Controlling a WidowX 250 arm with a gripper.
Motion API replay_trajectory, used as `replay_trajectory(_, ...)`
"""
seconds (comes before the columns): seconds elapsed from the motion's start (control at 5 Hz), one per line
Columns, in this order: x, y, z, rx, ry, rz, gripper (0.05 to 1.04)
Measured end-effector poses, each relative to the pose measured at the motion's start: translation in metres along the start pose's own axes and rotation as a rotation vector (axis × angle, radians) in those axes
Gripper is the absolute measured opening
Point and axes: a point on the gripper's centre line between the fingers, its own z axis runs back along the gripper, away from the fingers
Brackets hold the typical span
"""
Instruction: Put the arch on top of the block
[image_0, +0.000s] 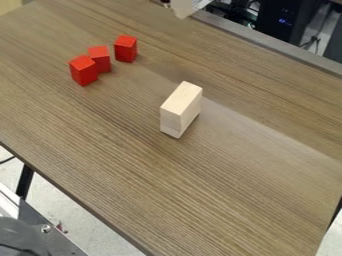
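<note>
Soft, fairly bright light falls from above on the tabletop (234, 205). A pale sheen spreads from beside the wooden block (181, 101) toward the right, its upper border a clear slanting line. The block's top is brightest, its sides dimmer, with a faint shadow at its base. The red blocks (83, 70) also have lighter tops and darker sides. At upper right, the computer case (277, 22) sits in deep darkness with small blue glints, while the floor (80, 225) at lower left looks pale and bright.
</note>
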Motion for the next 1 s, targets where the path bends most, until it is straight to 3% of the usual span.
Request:
replay_trajectory(0.2,-0.017,0.011,-0.005,0.050,0.043,-0.209,0.532)
replay_trajectory(0.4,-0.034,0.023,-0.015,0.091,0.048,-0.324,0.532)
replay_trajectory(0.6,-0.055,0.037,-0.027,0.090,0.024,-0.391,0.532)
replay_trajectory(1.0,-0.083,0.045,-0.048,0.036,0.062,-0.554,0.532)
